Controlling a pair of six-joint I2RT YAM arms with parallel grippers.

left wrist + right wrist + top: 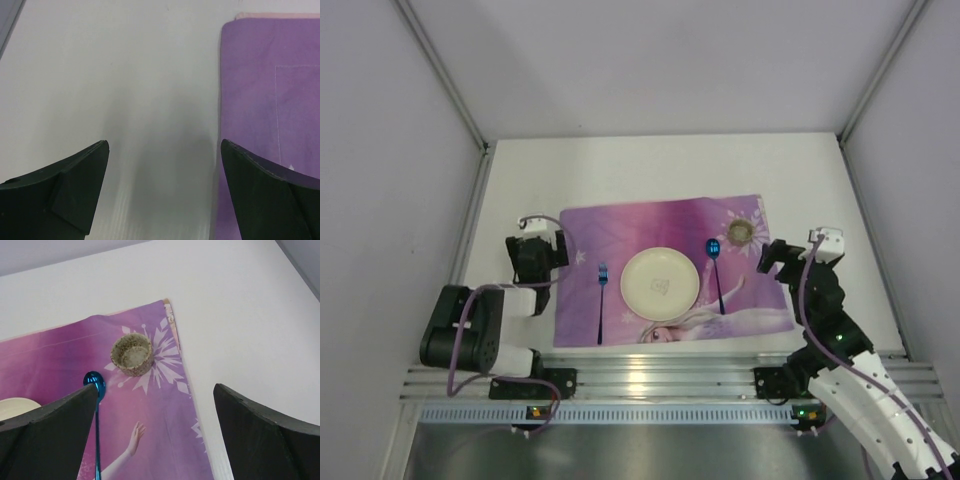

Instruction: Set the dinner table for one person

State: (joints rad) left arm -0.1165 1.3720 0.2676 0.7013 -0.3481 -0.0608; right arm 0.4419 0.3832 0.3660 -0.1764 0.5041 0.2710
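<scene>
The white dinner table (650,165) carries a purple placemat (660,225) printed with snowflakes and a cartoon girl. On the mat lie a cream plate (660,283) in the middle, a blue fork (602,300) to its left, a blue spoon (716,270) to its right and a small speckled cup (740,232) at the far right corner. My left gripper (552,250) is open and empty, just left of the mat's edge (270,100). My right gripper (770,262) is open and empty over the mat's right edge, near the spoon (95,390) and cup (132,354).
A ribbed aluminium rail (660,380) runs along the near edge between the arm bases. Grey walls enclose the table at left, right and back. Bare white tabletop (115,75) lies left of the mat and behind it.
</scene>
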